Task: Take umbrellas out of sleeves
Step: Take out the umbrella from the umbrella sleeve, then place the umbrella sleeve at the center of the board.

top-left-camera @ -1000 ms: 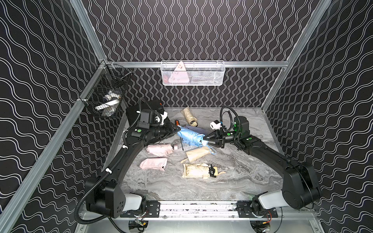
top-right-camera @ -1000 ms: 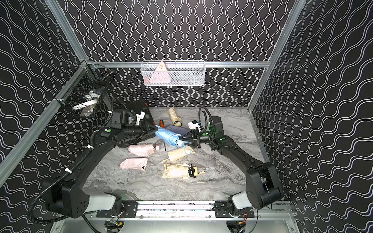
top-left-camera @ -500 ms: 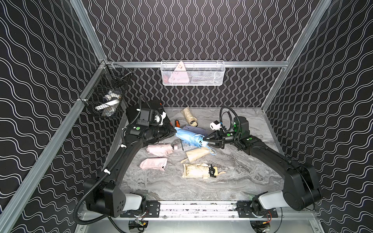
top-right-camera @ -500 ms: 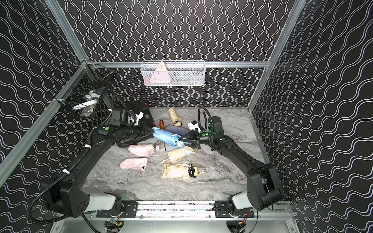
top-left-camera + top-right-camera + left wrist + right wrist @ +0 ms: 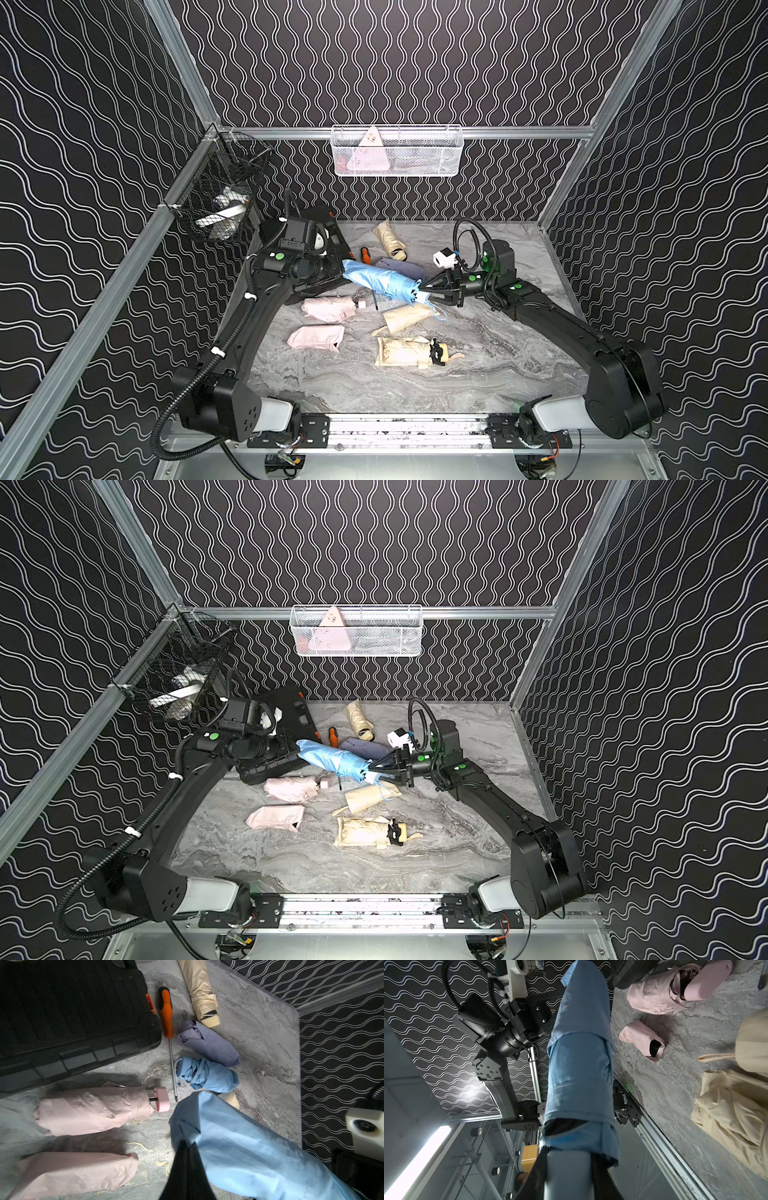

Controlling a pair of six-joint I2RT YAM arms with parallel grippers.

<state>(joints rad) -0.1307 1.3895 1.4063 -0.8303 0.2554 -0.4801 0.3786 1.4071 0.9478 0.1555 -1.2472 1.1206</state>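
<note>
Pulling is the step: my left hand [image 5: 185, 1147] pinches shut on the tip of the blue sleeve [image 5: 239, 1147], my right hand [image 5: 426, 289] clamps the handle [image 5: 566, 1176] of the umbrella [image 5: 579, 1074], both above the counter [image 5: 415, 386], so next I should draw them straight apart.

Scanning every view for lettering now, and nothing readable turns up. The nearest candidate is the pink triangular card [image 5: 369, 156] standing in the white wire basket [image 5: 440, 137] on the back wall. In both top views it carries a few small dark marks near its tip, too tiny to make out as letters, numbers or a sign.
</note>
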